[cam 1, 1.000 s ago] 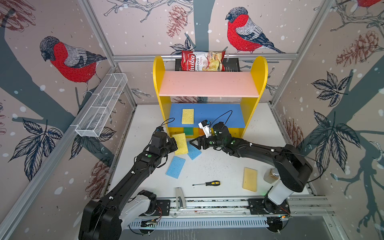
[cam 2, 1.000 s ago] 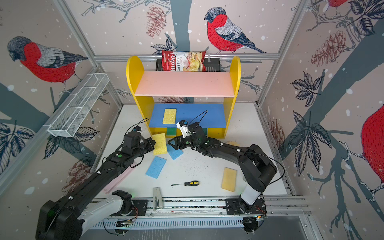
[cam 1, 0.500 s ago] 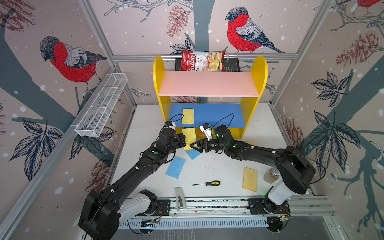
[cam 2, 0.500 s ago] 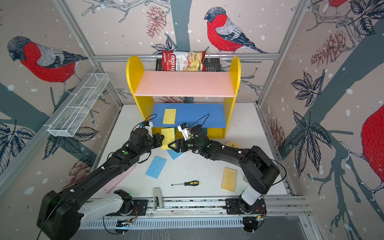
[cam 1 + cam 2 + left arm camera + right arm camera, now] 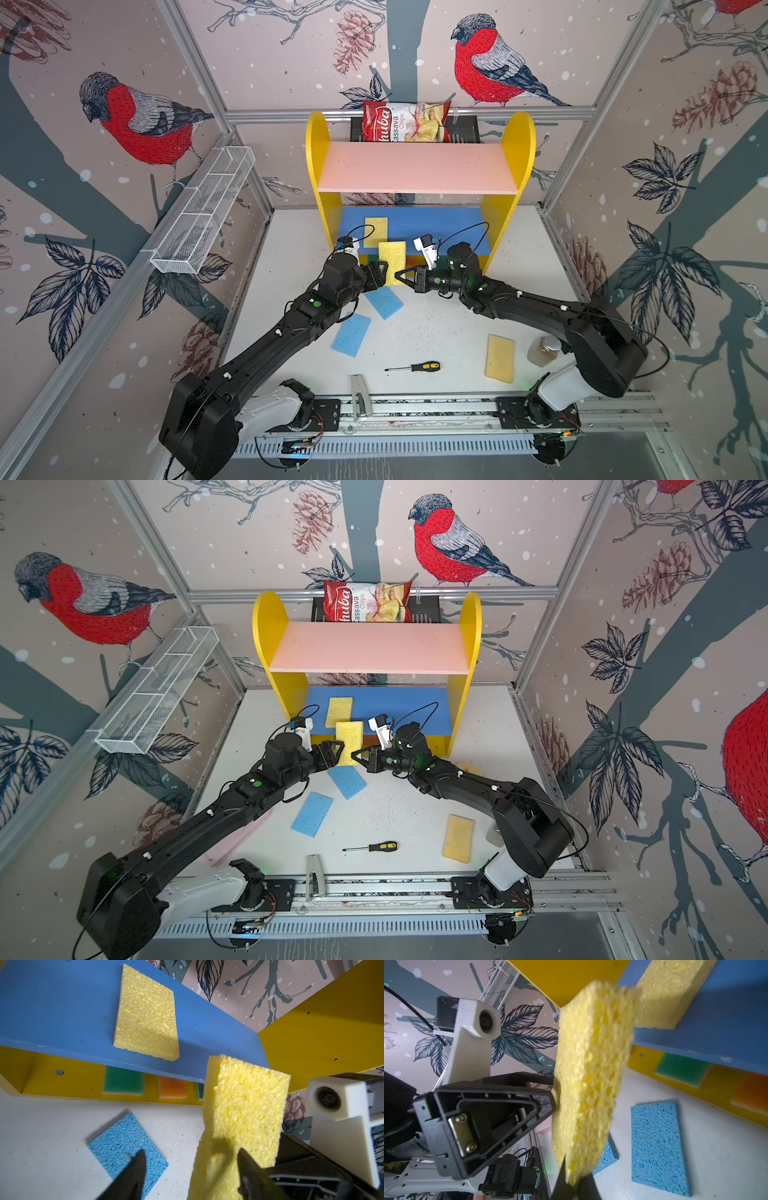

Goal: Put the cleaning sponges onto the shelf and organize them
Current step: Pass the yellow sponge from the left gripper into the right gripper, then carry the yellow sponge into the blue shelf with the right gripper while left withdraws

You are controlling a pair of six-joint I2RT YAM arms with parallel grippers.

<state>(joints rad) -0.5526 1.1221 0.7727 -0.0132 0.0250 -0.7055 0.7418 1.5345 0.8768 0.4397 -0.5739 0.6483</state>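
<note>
While the left hand point(image 5: 381, 272) gapes beside it, the right hand point(image 5: 401, 276) pinches the yellow sponge point(image 5: 392, 254).

We view from high above, in front of shelf point(image 5: 419, 174): both top views face down and back toward it, far off, whole table point(image 5: 436, 332) in frame, nearly same scene. Left wrist view: close before shelf front, faces into it over blue board point(image 5: 62, 1012). Right wrist view: close before shelf front, rolled, faces along it. Our wrist views share upright yellow sponge point(image 5: 245, 1105), blue board, blue sponge point(image 5: 124, 1147) before shelf.
</note>
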